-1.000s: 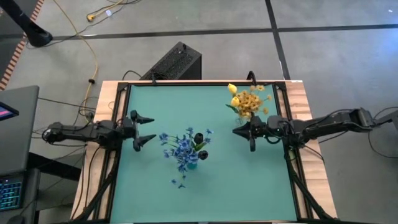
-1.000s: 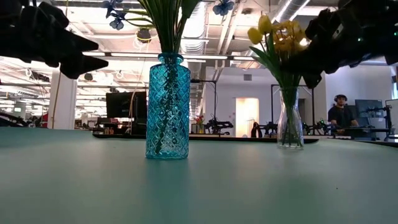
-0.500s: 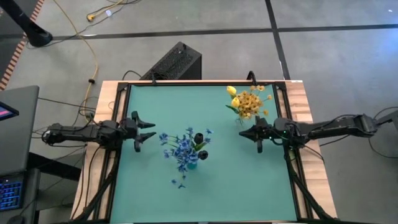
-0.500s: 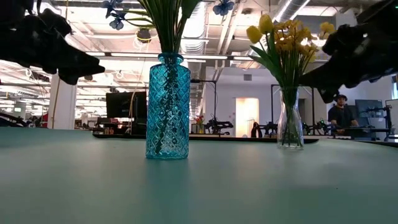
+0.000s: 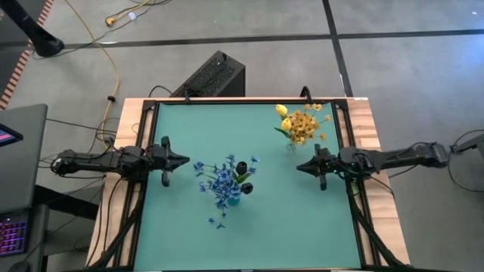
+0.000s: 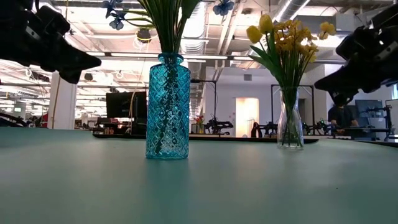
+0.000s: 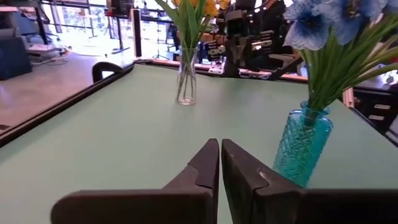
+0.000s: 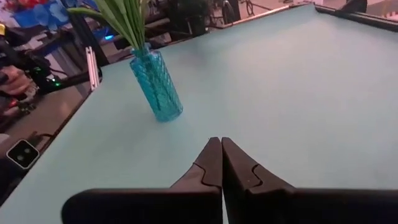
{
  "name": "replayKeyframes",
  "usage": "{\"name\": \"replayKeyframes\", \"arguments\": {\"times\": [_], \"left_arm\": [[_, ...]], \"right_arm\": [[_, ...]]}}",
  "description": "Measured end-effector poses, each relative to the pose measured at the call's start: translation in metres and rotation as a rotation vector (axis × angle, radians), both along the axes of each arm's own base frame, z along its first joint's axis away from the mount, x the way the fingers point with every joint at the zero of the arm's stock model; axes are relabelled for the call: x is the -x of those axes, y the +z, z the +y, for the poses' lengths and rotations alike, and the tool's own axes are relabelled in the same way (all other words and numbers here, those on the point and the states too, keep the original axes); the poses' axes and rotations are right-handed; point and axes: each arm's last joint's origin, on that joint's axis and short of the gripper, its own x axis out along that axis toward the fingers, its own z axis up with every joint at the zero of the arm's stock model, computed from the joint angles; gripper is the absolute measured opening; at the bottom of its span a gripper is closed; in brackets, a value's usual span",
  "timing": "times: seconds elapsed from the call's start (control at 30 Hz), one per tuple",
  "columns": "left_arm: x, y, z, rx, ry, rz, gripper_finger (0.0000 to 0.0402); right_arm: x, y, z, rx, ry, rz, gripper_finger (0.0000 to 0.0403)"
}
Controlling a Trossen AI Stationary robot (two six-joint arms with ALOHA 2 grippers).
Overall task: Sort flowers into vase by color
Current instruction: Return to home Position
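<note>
Flowers [image 6: 166, 25] above the blue vase [image 6: 167, 106] are cropped in low view.

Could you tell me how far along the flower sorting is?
Sorting looks finished: blue sprays and dark buds stand in the blue vase, yellow flowers in the clear vase; no loose stems show. Nothing is in hand: left gripper and right gripper are shut, empty, near opposite table sides. Likely only parking remains.

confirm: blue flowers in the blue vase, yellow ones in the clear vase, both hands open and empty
Wrong on one point: the left hand and right hand are shut, not open, as each wrist view shows. The rest holds.
</note>
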Motion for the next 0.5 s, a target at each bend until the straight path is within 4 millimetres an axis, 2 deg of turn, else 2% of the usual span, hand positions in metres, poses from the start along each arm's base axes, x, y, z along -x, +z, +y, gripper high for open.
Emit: {"name": "replayKeyframes", "arguments": {"times": [0.23,0.5], "left_arm": [[0.0000,-0.0003,-0.0002,0.008,-0.008,0.002,0.0002],[0.0001,-0.0001,0.0005,0.014,0.019,-0.001,0.0002]], "right_arm": [[0.0030,0.0016,0.0005,0.095,0.031,-0.017,0.0021],[0.0031,0.0012,0.0004,0.100,0.031,-0.012,0.0032]]}}
